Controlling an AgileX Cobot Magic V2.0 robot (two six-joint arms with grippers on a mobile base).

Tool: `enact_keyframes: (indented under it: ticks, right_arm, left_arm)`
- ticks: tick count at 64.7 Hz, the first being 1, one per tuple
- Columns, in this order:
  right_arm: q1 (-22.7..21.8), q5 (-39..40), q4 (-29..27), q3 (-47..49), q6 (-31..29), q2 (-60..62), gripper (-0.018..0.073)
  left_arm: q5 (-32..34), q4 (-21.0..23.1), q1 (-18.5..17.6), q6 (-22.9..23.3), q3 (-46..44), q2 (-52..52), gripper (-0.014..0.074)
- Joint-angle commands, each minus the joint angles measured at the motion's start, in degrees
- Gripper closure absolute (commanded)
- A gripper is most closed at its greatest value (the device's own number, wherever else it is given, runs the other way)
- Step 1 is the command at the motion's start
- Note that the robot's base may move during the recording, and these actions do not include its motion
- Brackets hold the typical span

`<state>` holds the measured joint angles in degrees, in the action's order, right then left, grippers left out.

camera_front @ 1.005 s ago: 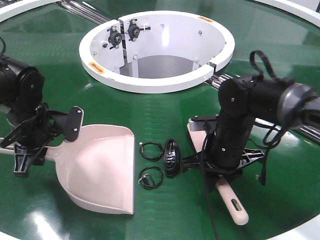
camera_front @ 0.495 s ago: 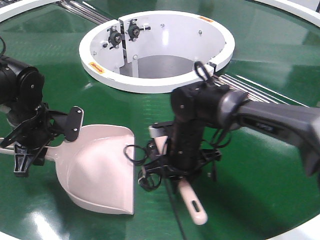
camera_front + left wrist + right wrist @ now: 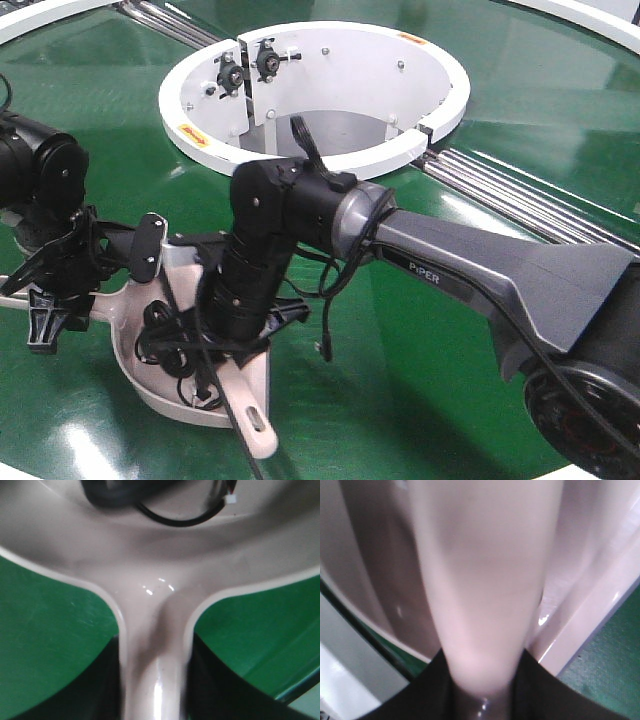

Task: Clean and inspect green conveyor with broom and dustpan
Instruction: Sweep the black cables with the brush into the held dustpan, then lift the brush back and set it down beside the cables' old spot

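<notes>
Exterior front-facing view: dustpan (image 3: pixel 128 352) sits flat on the green conveyor (image 3: pixel 400 410). Left gripper (image 3: pixel 155 680) is pinched on the dustpan's handle, with dark fingers (image 3: pixel 95 695) pressed against both sides of it.

Right gripper (image 3: pixel 235 318) hangs over the dustpan's mouth, clamped on the broom (image 3: pixel 256 428). In the right wrist view the pale handle is wedged between dark pads. The head end shows beyond the wrist, at the dustpan's far edge. The slotted handle end sticks out past the dustpan's near edge.

Black cables (image 3: pixel 165 340) are bunched inside the dustpan. The left wrist view shows one loop close to the handle neck.

Likely step: final sweep-in, debris looks mostly collected.

What could go wrong:
- The cables are springy loops and could catch on the bristles. If so, pulling the broom out would drag them back over the dustpan's lip onto the belt.
- Broom pressure into the dustpan could twist or slide it in the left pinch, which only holds the narrow handle. The lip would then lift and debris could slip underneath.
- The right wrist is very near the left gripper's black finger plate at the dustpan's handle side, so a careless retreat could knock them together.
- A thin lead hanging from the right arm just beside the dustpan could snag.
</notes>
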<state>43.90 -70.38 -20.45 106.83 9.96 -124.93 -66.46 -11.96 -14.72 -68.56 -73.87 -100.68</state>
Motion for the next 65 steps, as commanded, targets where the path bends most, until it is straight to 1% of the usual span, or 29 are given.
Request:
enact_keyframes:
  ticks: [1,5,17,25,35,47,53,65]
  right_arm:
    - [-0.35,-3.60,-0.25,3.38,-0.88,4.57,0.0564]
    - [-0.43,-3.60,1.11,3.32,-0.62,5.24,0.0564]
    - [-1.22,-3.60,10.88,3.32,4.09,6.73,0.0564]
    - [-2.86,-3.60,13.25,3.32,4.89,8.05,0.0564]
    - [-5.46,-3.60,15.13,3.20,3.49,10.80,0.0564]
    - [-10.54,-3.60,17.88,-1.49,3.26,15.64,0.0564]
    - [-14.53,-3.60,18.91,-6.46,2.88,18.51,0.0564]
    - [-21.31,-3.60,18.91,-17.34,-2.13,23.73,0.0564]
  left_arm:
    - [-0.28,0.31,-0.33,0.00,-1.73,2.13,0.0602]
    - [-0.28,0.31,-0.33,0.00,-1.73,2.13,0.0602]
    - [-0.28,0.31,-0.33,0.00,-1.73,2.13,0.0602]
    - [-0.28,0.31,-0.33,0.00,-1.73,2.13,0.0602]
    - [-0.28,0.31,-0.33,0.00,-1.73,2.13,0.0602]
    - [-0.28,0.31,-0.33,0.00,-1.73,2.13,0.0602]
    - [-0.28,0.31,-0.33,0.00,-1.73,2.13,0.0602]
    - [-0.28,0.31,-0.33,0.00,-1.73,2.13,0.0602]
